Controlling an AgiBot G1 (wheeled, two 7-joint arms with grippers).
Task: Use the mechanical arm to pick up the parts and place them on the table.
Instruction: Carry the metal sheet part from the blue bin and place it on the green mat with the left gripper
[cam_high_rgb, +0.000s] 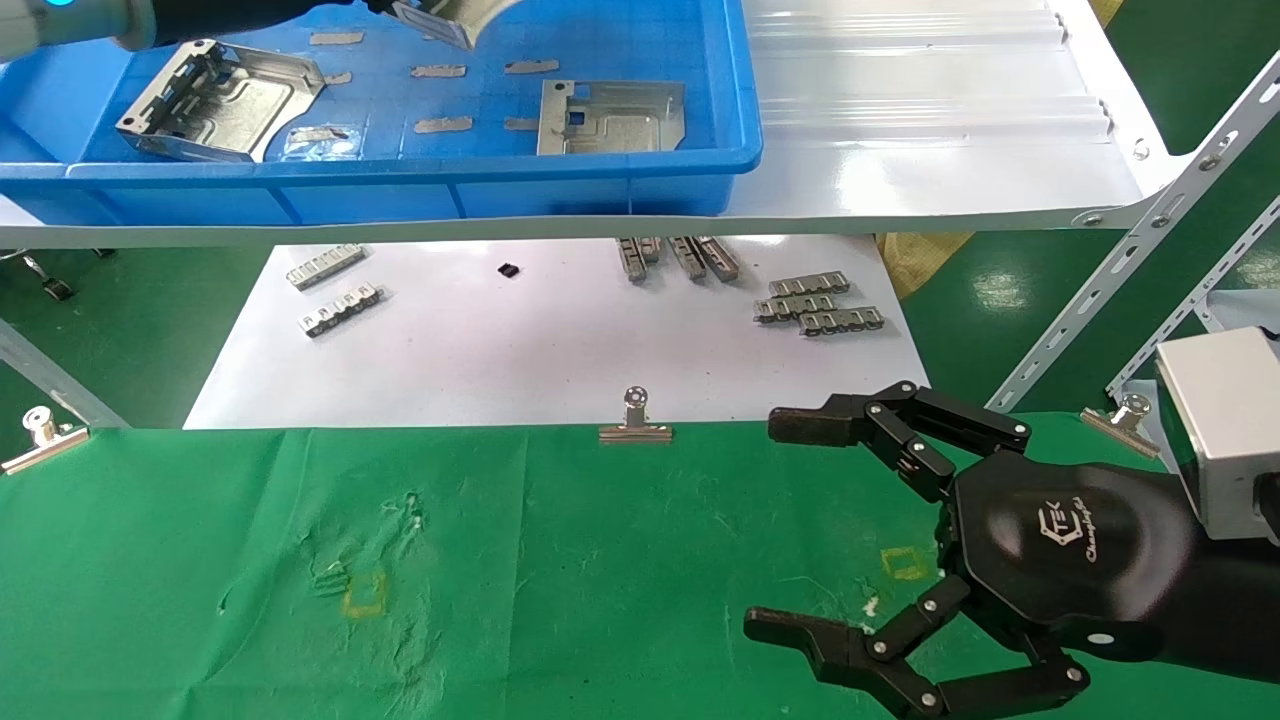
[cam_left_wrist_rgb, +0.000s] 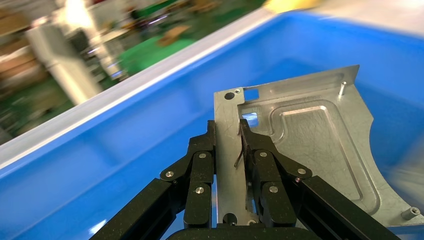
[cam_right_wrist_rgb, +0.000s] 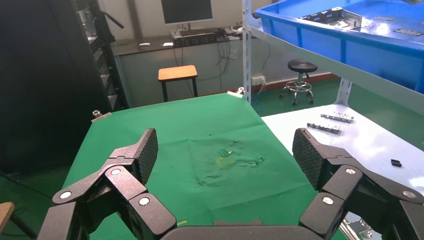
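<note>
My left gripper (cam_left_wrist_rgb: 227, 125) is shut on the edge of a silvery stamped part (cam_left_wrist_rgb: 310, 145) and holds it above the floor of the blue bin (cam_high_rgb: 400, 175). In the head view this part (cam_high_rgb: 455, 18) shows at the top edge. Two more parts (cam_high_rgb: 225, 100) (cam_high_rgb: 610, 118) lie in the bin. My right gripper (cam_high_rgb: 778, 525), a glossy black hand with a white logo, hovers open and empty over the right side of the green cloth table (cam_high_rgb: 500, 560). It also shows in the right wrist view (cam_right_wrist_rgb: 226, 150), with the cloth (cam_right_wrist_rgb: 200, 135) beyond it.
The bin stands on a glossy white shelf (cam_high_rgb: 930, 120) with slotted metal struts (cam_high_rgb: 1150, 230) at the right. Below it lies a white sheet (cam_high_rgb: 560, 340) with narrow slotted strips (cam_high_rgb: 820, 305) (cam_high_rgb: 335, 290). Binder clips (cam_high_rgb: 635, 420) (cam_high_rgb: 40, 435) (cam_high_rgb: 1125, 415) hold the cloth's far edge.
</note>
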